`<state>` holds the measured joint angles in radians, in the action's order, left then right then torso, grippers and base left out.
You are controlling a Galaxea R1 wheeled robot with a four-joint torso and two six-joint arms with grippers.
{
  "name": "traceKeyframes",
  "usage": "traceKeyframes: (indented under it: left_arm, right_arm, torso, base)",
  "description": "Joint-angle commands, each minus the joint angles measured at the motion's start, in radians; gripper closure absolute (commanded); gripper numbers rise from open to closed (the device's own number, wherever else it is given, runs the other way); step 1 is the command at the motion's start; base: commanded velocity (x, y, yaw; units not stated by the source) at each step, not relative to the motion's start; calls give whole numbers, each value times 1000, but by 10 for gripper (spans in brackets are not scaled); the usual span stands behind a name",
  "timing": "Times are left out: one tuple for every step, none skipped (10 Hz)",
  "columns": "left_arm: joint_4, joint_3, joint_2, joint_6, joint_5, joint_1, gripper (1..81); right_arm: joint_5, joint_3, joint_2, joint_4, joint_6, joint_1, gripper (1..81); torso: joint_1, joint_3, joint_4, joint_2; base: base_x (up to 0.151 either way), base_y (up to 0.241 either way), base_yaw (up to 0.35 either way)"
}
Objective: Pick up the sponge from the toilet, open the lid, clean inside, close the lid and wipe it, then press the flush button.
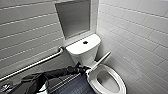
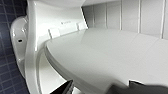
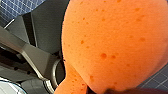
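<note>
White-tiled corner, lid (image 1: 101,60) half up on the toilet (image 1: 86,57)

Looks like the lid-closing step. Left gripper (image 1: 86,69) right at the lid's free edge; not clamped, just nudging. Right gripper (image 3: 105,90) pinching the orange sponge (image 3: 112,42) tight, dark blue floor tiles behind it. Best bet: follow the hinge arc, push forward and down, not sideways, then ease off near the bowl to avoid a slam against the ceramic. Hold the sponge clear of the bowl (image 1: 107,81) meanwhile. Flush button (image 1: 85,42) on the tank top, well apart from the action.
</note>
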<state>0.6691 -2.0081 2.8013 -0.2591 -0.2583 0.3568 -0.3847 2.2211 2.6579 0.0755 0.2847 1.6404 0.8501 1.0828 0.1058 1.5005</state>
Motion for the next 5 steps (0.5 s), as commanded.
traceKeyframes:
  left_arm:
    - [-126,250,-145,9,-117,-20,10]
    - [-166,292,-196,11,-160,44,10]
    - [-224,354,-261,17,-165,133,10]
    - [-297,412,-320,17,-159,225,10]
    - [-399,460,-379,17,-151,351,10]
  right_arm:
    - [72,12,13,18,4,22,811]
    - [93,46,38,17,5,19,811]
    - [101,90,62,13,8,19,811]
    - [101,112,78,13,8,19,811]
    - [101,110,85,24,5,19,811]
  torso:
    - [0,0,0,0]
    - [0,0,0,0]
    - [0,0,0,0]
    - [0,0,0,0]
    - [0,0,0,0]
  base:
    - [0,0,0]
    - [0,0,0]
    - [0,0,0]
    - [0,0,0]
    - [0,0,0]
